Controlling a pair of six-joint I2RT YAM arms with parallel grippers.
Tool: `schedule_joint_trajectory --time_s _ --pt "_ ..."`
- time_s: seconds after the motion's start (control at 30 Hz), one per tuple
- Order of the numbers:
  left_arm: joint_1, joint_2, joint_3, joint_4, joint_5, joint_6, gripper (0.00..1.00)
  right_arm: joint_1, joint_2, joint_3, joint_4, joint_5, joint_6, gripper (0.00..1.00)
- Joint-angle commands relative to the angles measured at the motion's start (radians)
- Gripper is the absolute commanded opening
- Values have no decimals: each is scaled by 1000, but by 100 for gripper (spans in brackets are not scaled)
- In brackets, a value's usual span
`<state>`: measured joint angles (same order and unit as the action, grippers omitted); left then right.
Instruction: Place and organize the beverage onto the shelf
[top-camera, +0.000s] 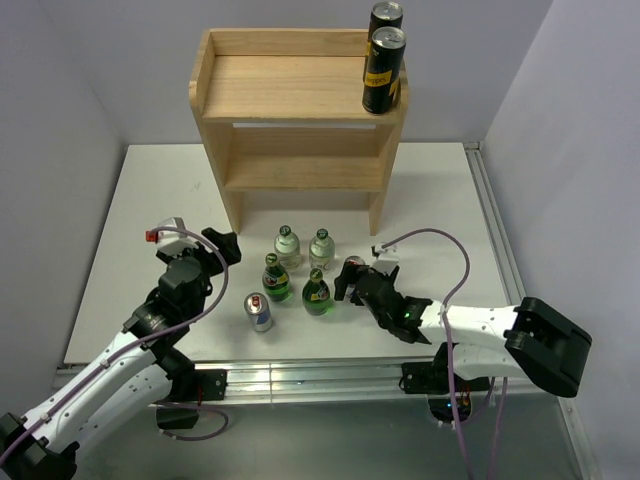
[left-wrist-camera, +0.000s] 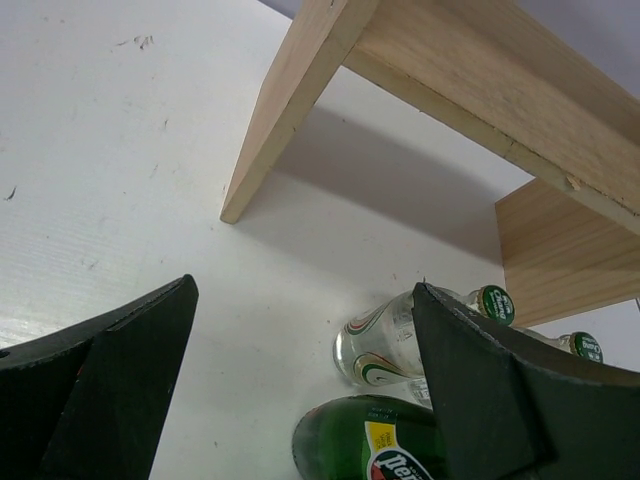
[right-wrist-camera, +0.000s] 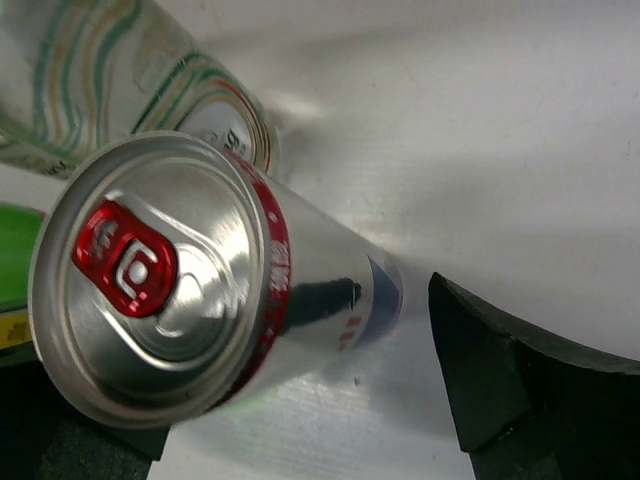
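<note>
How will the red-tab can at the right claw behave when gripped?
The silver can has a smooth glossy wall, so it may slip in a light grip. It is tall and slim, so a sideways nudge could tip it toward the clear bottle beside it. Tab looks unopened, so probably full and heavy for its size.

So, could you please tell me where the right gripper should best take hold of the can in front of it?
Grip the can on its smooth round wall about mid-height, coming in level from the near right. It stands upright, and bottles crowd its left, while the near right is free. The open right gripper straddles it.
</note>
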<state>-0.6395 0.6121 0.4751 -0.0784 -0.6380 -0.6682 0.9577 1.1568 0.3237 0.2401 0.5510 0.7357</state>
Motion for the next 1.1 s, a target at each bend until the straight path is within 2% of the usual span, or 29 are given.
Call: schedule_joint_trajectory --time_s 0.0,0.3,0.4,0.5,0.53,0.6,0.63,0.7,0.77,0.8,0.9,1.07 --pt "-3 -25 -24 69 -14 27 96 6 32 14 182 125 -33 100" --pt "-3 -5 -44 106 -11 36 96 24 168 -2 359 230 -70 98" --pt "-3 -8 -52 111 -11 39 96 27 219 12 370 251 -70 95" --pt "-3 -8 -58 112 -9 38 96 29 259 18 387 266 -70 81" --pt "-5 -8 -62 112 -8 38 96 29 276 20 384 271 -67 70" --pt "-3 -6 -62 114 -9 36 96 30 290 29 374 294 -56 60" --pt "-5 -5 -62 114 -11 36 96 33 299 31 373 299 -56 51" --pt "-3 -3 -63 114 -12 36 96 36 304 32 376 305 -62 42" --pt "-3 -2 -64 114 -14 38 96 39 300 41 364 308 -64 21" --pt "-3 0 -64 114 -14 38 96 41 293 49 335 311 -64 7" --pt "-3 0 -63 111 -15 36 96 58 262 83 231 345 -48 1" --pt "-5 -12 -64 101 -17 36 96 105 109 192 -57 441 -41 0"
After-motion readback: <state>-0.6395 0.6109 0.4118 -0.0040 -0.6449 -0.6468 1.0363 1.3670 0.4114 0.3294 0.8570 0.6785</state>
